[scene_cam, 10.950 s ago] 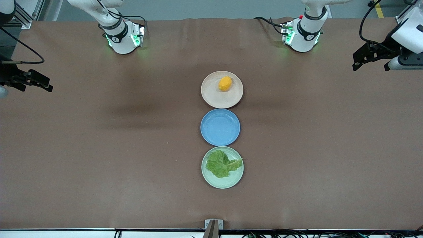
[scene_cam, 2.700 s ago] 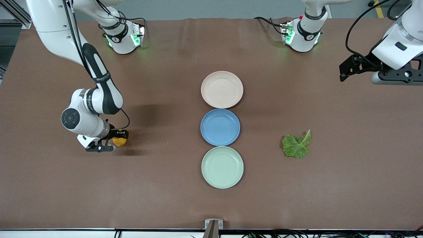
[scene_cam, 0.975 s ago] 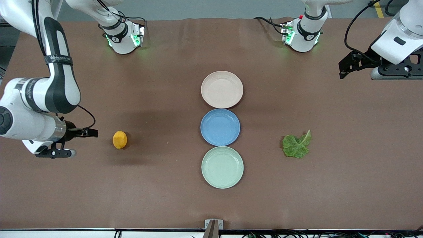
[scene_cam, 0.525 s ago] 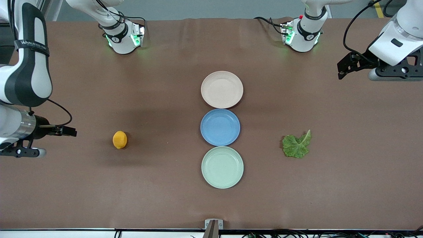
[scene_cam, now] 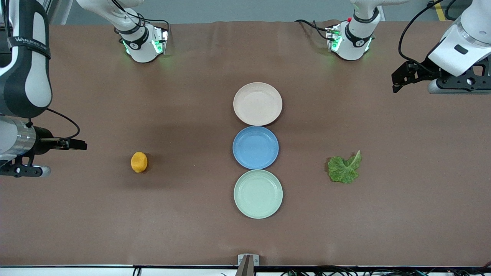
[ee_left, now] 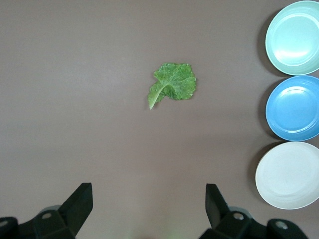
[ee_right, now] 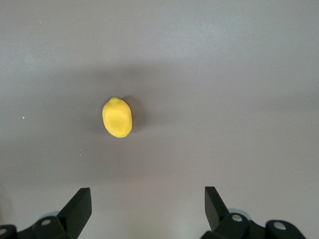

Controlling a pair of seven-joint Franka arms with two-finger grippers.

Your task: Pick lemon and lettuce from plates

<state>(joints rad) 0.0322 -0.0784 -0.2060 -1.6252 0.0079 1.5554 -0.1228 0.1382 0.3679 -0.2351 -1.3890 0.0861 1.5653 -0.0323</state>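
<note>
showing right gripper [scene_cam: 78, 145] cut off, lemon [scene_cam: 139, 161] bare

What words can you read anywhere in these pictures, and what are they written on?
"WANJIFENG" or something close to it, white letters on a black band around the right arm; the letters are too small to be sure of.
A small round logo on each robot base; too small to read.
No writing shows on the plates, the lemon or the lettuce.

Table [scene_cam: 115, 222] carries lemon [scene_cam: 139, 161], lettuce [scene_cam: 344, 168], three plates [scene_cam: 257, 104].
</note>
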